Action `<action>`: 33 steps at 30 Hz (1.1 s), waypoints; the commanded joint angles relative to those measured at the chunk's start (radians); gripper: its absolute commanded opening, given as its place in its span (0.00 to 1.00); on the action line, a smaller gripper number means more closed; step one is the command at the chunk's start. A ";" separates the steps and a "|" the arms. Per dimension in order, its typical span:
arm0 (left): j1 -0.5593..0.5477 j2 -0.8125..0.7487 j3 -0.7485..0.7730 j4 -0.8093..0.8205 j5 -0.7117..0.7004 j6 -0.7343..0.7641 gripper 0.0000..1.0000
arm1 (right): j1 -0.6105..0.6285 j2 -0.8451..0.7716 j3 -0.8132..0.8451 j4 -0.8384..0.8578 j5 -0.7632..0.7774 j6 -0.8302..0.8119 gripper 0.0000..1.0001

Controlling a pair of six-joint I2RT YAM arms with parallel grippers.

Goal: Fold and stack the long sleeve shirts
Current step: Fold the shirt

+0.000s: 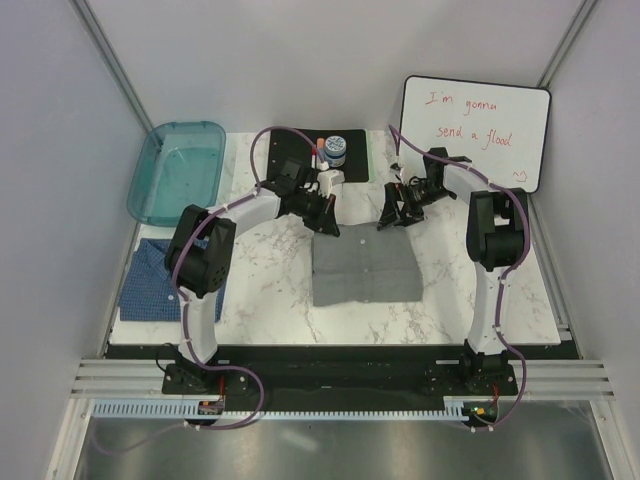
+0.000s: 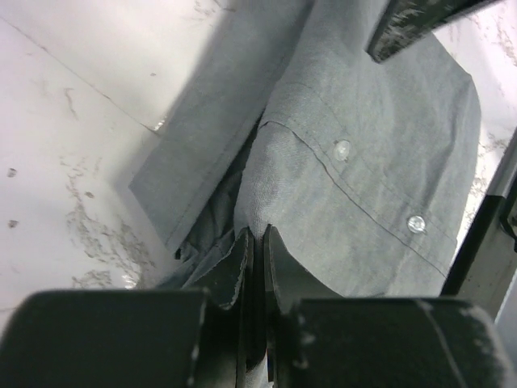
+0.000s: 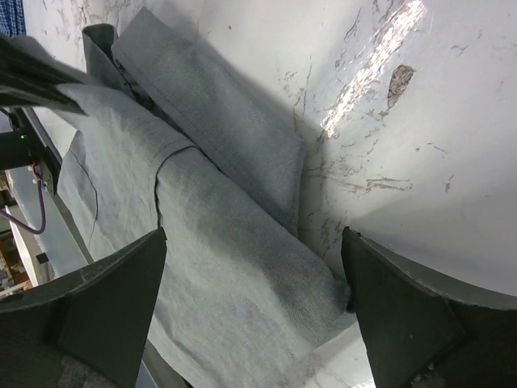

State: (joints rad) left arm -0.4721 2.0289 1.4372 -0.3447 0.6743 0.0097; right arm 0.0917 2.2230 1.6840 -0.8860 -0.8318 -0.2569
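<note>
Left tool (image 2: 257,236): grey shirt (image 1: 365,268), jar (image 1: 335,150) beyond

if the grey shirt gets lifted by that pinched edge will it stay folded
Likely floppy: the grey shirt is thin cloth, puckering where the left tool pinches it. Its loose folded layers would probably fall open. Probably light, sliding easily on the table.

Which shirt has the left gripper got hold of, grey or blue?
The plain grey shirt, mid-table: the left gripper is pinched on its far edge. The blue patterned shirt lies untouched at the left.
</note>
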 commanded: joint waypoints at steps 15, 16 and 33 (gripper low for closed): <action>0.046 0.130 0.213 -0.094 -0.082 0.007 0.43 | 0.000 -0.238 0.146 0.042 0.226 -0.055 0.95; 0.052 0.111 0.215 -0.088 -0.072 0.004 0.49 | 0.002 -0.259 0.123 0.067 0.205 -0.039 0.92; 0.084 -0.204 -0.276 0.271 0.235 -0.361 0.54 | 0.089 -0.324 -0.366 0.571 -0.110 0.459 0.41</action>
State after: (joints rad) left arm -0.3828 1.6806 1.2022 -0.2043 0.8284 -0.2035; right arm 0.1986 1.8481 1.3037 -0.4667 -0.9134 0.1368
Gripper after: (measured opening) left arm 0.572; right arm 0.420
